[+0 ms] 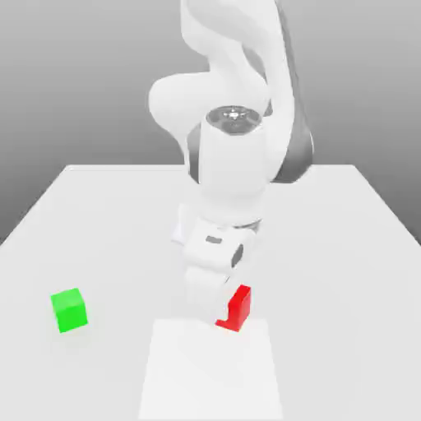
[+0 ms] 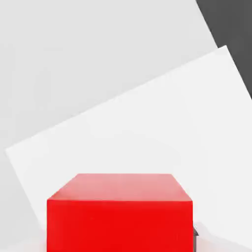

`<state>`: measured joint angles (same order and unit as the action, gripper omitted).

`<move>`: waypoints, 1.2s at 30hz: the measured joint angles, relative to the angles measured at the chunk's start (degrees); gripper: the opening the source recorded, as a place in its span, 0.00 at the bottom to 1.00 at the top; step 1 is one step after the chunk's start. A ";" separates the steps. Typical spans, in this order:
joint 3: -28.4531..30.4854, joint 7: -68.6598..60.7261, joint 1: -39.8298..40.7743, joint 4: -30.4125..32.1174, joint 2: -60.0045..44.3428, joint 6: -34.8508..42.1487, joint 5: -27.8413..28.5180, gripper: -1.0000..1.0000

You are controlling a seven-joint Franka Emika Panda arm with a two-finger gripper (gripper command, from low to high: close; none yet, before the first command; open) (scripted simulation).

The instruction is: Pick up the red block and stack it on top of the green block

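The red block (image 1: pixel 238 306) (image 2: pixel 119 216) sits at the far edge of a pale white rectangle (image 1: pixel 210 374) on the table. My gripper (image 1: pixel 224 312) reaches straight down onto it, and its white near finger (image 1: pixel 204 303) presses on the block's side facing the exterior view's left. In the hand view a dark fingertip (image 2: pixel 195 232) lies tight against one side of the block. The gripper is shut on the red block, and I cannot tell whether the block rests on the surface or hangs just above it. The green block (image 1: pixel 69 310) stands alone toward the exterior view's left, well apart from the gripper.
The light grey table (image 1: pixel 337 247) spreads around the arm. Its dark edge shows in a corner of the hand view (image 2: pixel 231 29). The white rectangle (image 2: pixel 147 123) lies flat under the block.
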<state>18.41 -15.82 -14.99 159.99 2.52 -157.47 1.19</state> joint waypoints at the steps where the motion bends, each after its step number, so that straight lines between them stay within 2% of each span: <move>1: 0.77 -0.25 1.55 -0.07 0.30 0.33 0.22 0.00; 17: 16.05 -1.54 22.65 -1.19 4.89 5.17 7.58 0.00; 25: 17.02 -7.69 20.86 -2.02 -0.45 1.11 -0.65 0.00; 34: 12.18 -18.36 22.70 -2.08 -9.86 -6.29 -15.65 0.00; 35: 11.58 -19.16 23.08 -2.06 -10.56 -6.83 -16.77 1.00; 36: 11.58 -19.16 23.08 -2.06 -10.56 -6.83 -16.77 1.00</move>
